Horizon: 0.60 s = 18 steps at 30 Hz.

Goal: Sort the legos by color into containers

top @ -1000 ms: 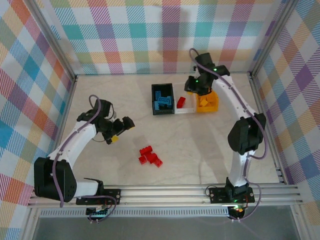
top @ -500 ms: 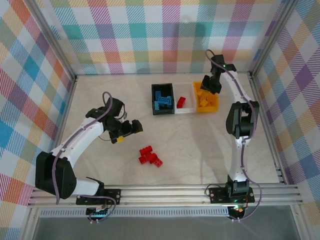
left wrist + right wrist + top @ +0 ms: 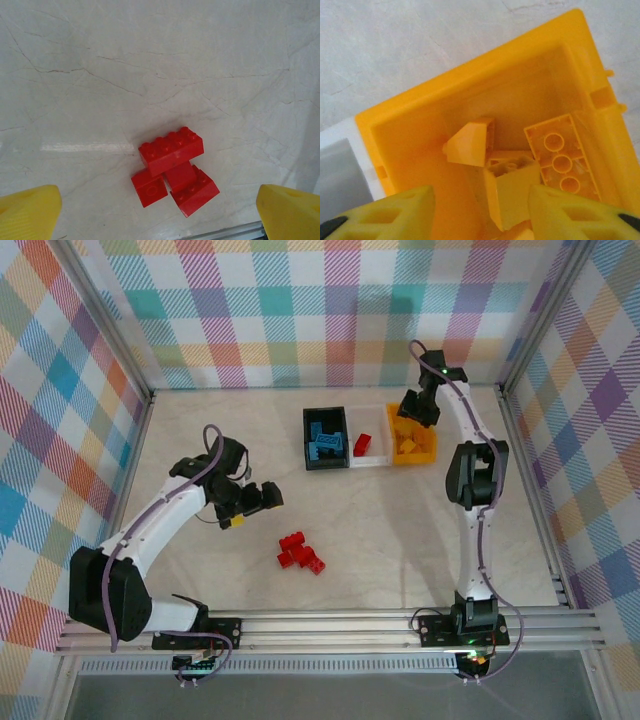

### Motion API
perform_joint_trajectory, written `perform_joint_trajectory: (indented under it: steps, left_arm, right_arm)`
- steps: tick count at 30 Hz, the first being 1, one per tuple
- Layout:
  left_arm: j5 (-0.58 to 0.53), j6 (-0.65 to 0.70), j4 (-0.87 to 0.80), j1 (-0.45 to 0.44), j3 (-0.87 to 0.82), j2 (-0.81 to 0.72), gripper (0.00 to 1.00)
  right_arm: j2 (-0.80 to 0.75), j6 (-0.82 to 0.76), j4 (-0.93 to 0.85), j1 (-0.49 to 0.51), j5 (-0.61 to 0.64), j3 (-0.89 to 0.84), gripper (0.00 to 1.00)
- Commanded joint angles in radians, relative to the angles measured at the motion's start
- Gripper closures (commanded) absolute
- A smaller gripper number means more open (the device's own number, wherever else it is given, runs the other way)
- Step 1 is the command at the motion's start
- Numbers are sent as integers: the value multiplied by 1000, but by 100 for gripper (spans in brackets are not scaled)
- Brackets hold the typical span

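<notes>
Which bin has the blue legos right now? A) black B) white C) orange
A: the top view shows the blue legos lying inside the black bin; the white bin holds a red lego, the orange bin yellow legos.

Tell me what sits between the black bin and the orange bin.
The white bin, with one red brick inside, stands between the black bin and the orange bin, seen in the top view.

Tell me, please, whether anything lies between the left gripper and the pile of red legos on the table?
Nothing visible does: the left gripper is open, and just bare table separates it from the red legos.
</notes>
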Motion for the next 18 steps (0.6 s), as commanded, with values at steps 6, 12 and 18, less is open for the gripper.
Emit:
perform_joint_trajectory:
  steps: [6,12,18]
  left_arm:
    - [-6,-24,43,-8,-42,-13,0]
    - [6,-35,100,-8,-54,13,0]
    - [8,-50,117,-8,-48,21,0]
  right_arm:
    - [-55,-14,-61,-1,-52,66,37]
    - [-160,-33,-68,31,-122,3,34]
    - [-237,-88,-108,112,-210,-83,31]
